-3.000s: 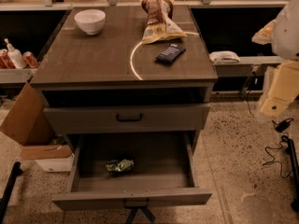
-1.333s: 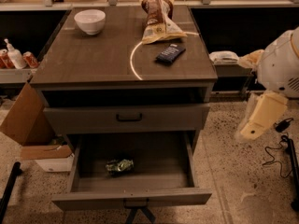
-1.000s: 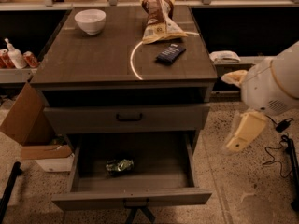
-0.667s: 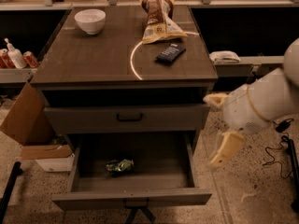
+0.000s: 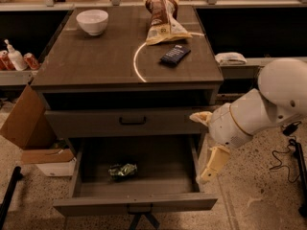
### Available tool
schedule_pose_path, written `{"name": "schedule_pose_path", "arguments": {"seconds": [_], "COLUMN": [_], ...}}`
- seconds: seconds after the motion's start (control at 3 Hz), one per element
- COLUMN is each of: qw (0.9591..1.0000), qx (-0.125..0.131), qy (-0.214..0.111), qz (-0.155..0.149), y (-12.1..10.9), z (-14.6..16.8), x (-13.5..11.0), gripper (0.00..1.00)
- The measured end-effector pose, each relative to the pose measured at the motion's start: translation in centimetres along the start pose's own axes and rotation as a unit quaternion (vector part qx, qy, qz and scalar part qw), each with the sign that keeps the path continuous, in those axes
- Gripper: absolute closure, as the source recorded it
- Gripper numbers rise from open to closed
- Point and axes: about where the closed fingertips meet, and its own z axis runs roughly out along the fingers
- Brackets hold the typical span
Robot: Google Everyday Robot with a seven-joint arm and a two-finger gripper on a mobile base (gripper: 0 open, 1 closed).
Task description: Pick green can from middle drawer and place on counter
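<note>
High frontal view onto counter (image 5: 96,61); hand (image 5: 207,173) lower-right.

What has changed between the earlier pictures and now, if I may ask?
The arm swung in from the right, leftward and down; its pincer now hangs open and empty beside the right wall of the middle drawer. Nothing was grasped or released. The green can in the drawer and the bowl, chip bag and dark flat object on the counter stayed put.

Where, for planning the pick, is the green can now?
In the camera view, the green can lies left of centre in the open middle drawer; the gripper hangs by its right wall, not touching the can.
</note>
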Motion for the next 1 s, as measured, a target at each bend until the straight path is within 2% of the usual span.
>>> {"name": "schedule_pose_path", "arguments": {"seconds": [0.67,1.0], "qw": [0.9990,0.9961], "qx": [-0.039,-0.072], "qy": [-0.019,-0.034], "qz": [-0.013,-0.039], "y": [0.0,0.4], "z": [5.0,12.1], "x": [0.9,0.4], "gripper": [0.00,0.00]}}
